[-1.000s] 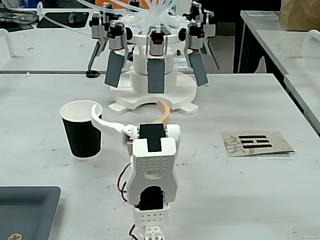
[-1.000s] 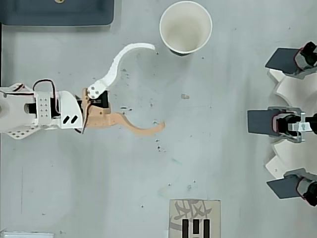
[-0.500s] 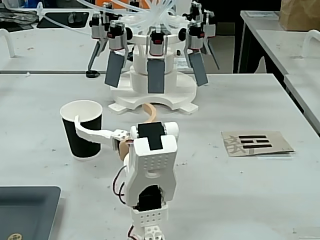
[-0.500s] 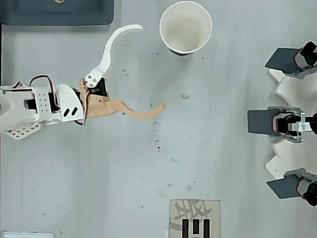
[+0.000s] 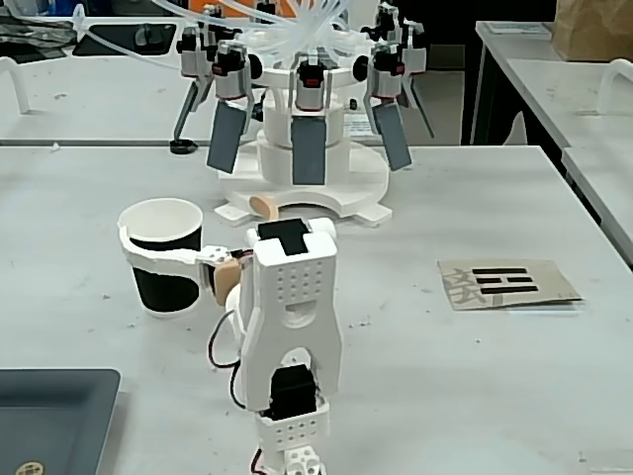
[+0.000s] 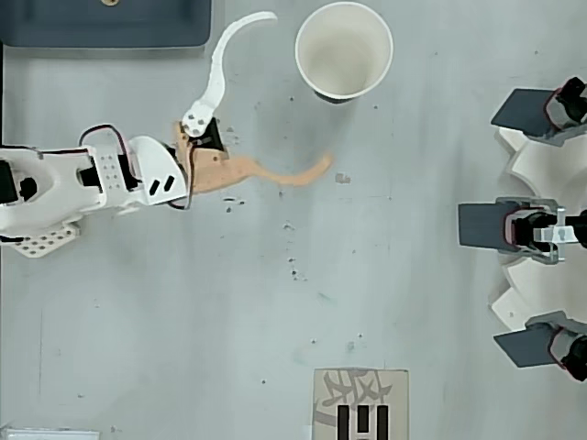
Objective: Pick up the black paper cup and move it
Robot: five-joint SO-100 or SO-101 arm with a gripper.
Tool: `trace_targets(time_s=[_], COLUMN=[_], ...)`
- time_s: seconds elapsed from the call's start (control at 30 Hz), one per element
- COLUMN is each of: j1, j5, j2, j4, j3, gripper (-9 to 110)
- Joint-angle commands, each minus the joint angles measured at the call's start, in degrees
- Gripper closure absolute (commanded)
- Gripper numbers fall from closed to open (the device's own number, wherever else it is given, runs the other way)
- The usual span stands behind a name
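Observation:
The black paper cup [image 5: 163,282] stands upright on the grey table at the left of the fixed view; from overhead its white inside [image 6: 344,50] shows near the top edge. My gripper [image 5: 193,222] [image 6: 299,89] is open wide, its mouth facing the cup. The curved white finger [image 6: 220,73] reaches past the cup's near side and crosses its black wall in the fixed view [image 5: 158,255]. The tan finger [image 6: 275,174] lies on the cup's other side, its tip [image 5: 262,205] well clear. Overhead, a small gap shows between the white fingertip and the rim.
A white rig with several dark grey paddles [image 5: 309,148] [image 6: 514,225] stands beyond the cup. A cardboard piece with black marks [image 5: 506,282] [image 6: 360,403] lies flat on the table. A dark grey tray [image 5: 49,416] [image 6: 101,23] sits beside the arm's base.

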Motion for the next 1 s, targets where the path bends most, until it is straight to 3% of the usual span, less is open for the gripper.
trace_targets(time_s=[0.0, 0.97], j1=[-1.41, -6.68], j5=[-0.09, 0.53], j2=[-1.32, -24.79], j4=[-0.79, 1.14], j3=[-4.92, -28.04], gripper=[52, 54])
